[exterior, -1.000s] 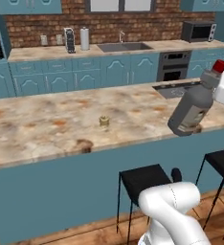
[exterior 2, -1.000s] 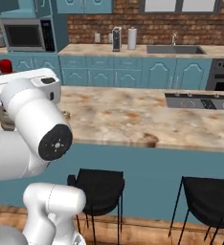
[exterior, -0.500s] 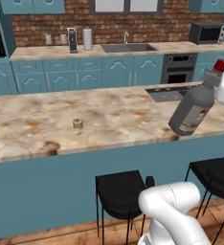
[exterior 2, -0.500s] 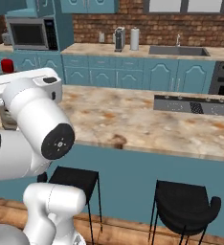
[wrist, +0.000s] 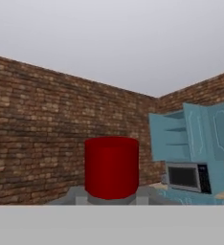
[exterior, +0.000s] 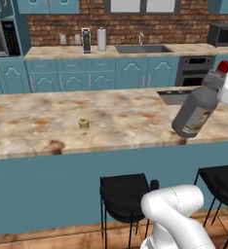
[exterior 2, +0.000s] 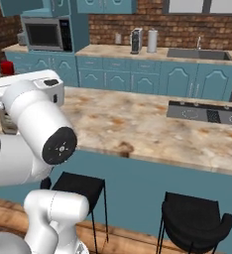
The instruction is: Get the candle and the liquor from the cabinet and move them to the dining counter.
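The liquor, a dark grey bottle with a red cap, hangs tilted over the right part of the dining counter. My gripper is shut on its neck at the right edge of the left base view. In the hand view the red cap stands close in front of the camera. The candle, a tiny gold-tan cylinder, stands on the dining counter well to the left of the bottle. The cabinet hangs with its doors open above a microwave.
Black stools stand at the near side of the island. A cooktop is set into its far right part. Along the brick back wall run a sink, a paper towel roll, a black-and-white appliance and an oven.
The back wall has shifted right in both base views, so the base has driven. The bottle keeps its place in the gripper, and the candle rests where it was on the counter.
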